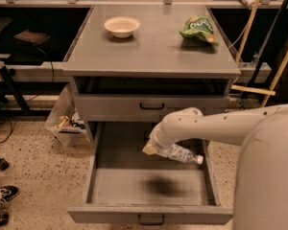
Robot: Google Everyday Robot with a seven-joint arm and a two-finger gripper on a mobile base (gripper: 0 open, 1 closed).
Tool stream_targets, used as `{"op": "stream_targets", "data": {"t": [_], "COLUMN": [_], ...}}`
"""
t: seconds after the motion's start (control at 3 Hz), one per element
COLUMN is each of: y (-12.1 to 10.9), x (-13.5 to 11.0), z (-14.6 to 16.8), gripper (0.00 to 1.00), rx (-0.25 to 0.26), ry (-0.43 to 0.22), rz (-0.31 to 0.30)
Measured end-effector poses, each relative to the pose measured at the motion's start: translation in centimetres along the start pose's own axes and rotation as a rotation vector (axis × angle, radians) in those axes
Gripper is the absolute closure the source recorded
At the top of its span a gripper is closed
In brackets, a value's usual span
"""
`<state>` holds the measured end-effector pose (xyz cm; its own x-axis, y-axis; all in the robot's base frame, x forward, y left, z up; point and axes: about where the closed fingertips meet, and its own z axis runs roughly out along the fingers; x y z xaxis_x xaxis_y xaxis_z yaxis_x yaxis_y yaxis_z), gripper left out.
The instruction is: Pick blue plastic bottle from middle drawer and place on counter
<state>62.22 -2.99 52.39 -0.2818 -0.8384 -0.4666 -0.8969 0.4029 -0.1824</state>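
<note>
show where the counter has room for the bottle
The counter is bare in front, plus the gap between white bowl and green snack bag at the back. The gripper holds the blue plastic bottle over the middle drawer.

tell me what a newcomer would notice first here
The big white arm reaches in from the picture's right, its pincer holding the blue plastic bottle in the air over the open middle drawer. After that, the counter above, with a white bowl at its back left and a green snack bag at its back right.
</note>
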Motion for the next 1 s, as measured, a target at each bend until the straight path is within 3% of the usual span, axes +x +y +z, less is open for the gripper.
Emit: {"op": "stream_targets", "data": {"t": [0.33,0.67,1.0], "y": [-5.7,-12.2,-15.7], "x": [-1.6,-1.9,-2.2], "z": [-9.6,-17.2,-21.4], "gripper": [1.0,1.0,1.0], "rx": [0.097,0.156,0.158], "ry": [0.023,0.042,0.065], "rz": [0.062,0.145,0.18]}}
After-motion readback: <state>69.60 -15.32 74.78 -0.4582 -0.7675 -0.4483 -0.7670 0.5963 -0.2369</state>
